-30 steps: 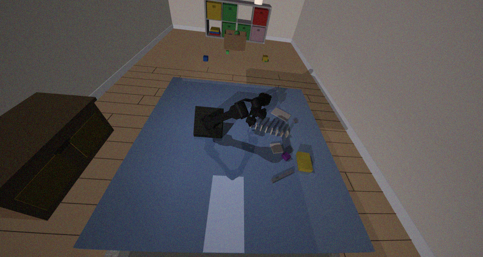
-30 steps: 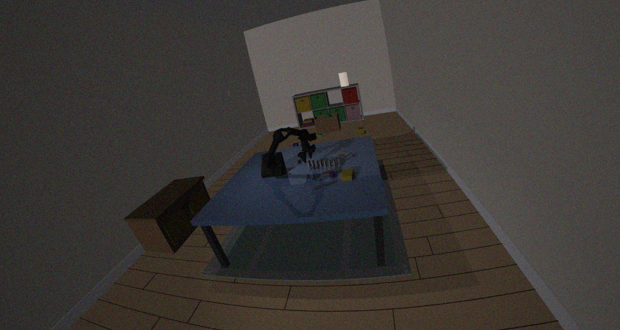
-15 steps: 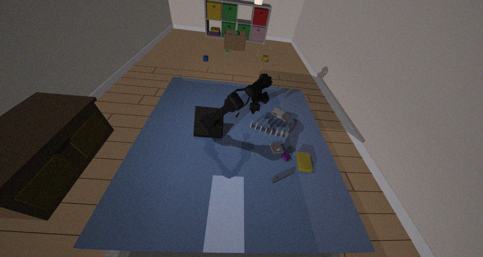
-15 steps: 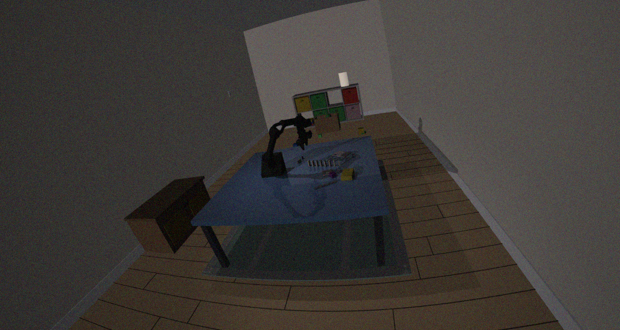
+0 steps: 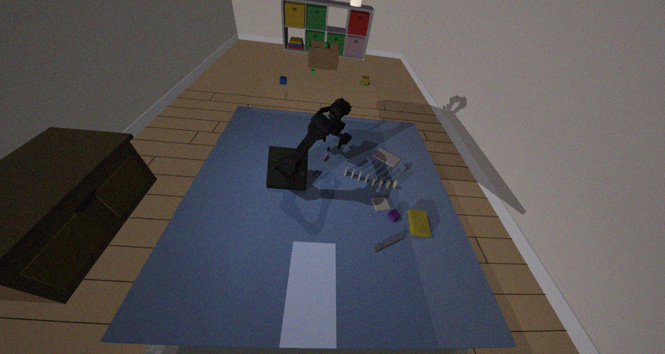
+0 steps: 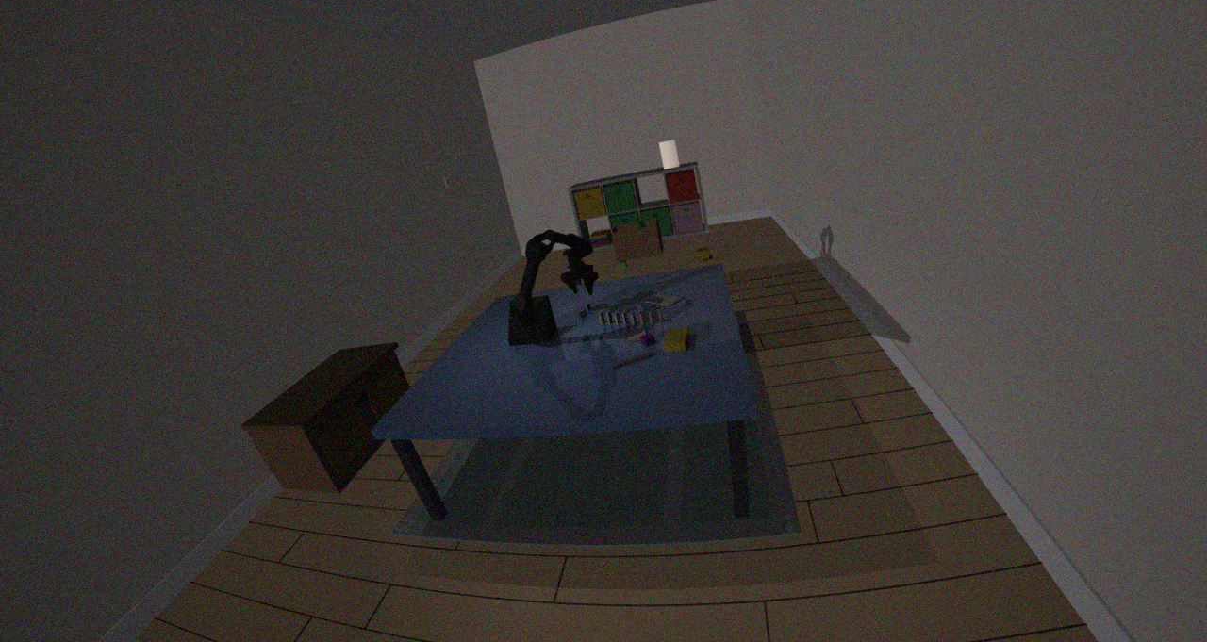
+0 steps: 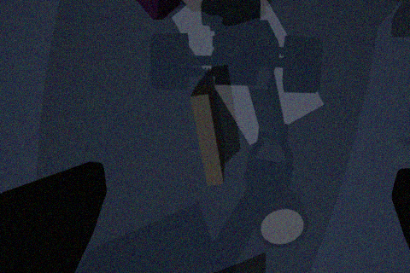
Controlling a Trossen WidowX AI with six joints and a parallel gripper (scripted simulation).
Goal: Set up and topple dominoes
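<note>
A row of several pale dominoes (image 5: 367, 178) (image 6: 620, 318) stands upright and evenly spaced on the blue table top. One loose domino (image 5: 326, 157) (image 6: 583, 312) (image 7: 207, 136) rests apart from the row, beyond its end nearest the arm base. In the wrist view its long narrow face points up; whether it stands or lies on an edge is not certain. My gripper (image 5: 332, 143) (image 6: 583, 290) (image 7: 254, 184) is wide open and empty, raised above the table near the loose domino and clear of the row.
A small purple cube (image 5: 328, 148) (image 7: 159, 1) is near the yellow block. Pale flat pieces (image 5: 386, 157) (image 5: 381, 205) flank the row. Beyond are the purple cube (image 5: 394, 215) (image 6: 647, 339), the yellow block (image 5: 419, 223) (image 6: 675, 339) and a grey bar (image 5: 389, 242) (image 6: 633, 359).
</note>
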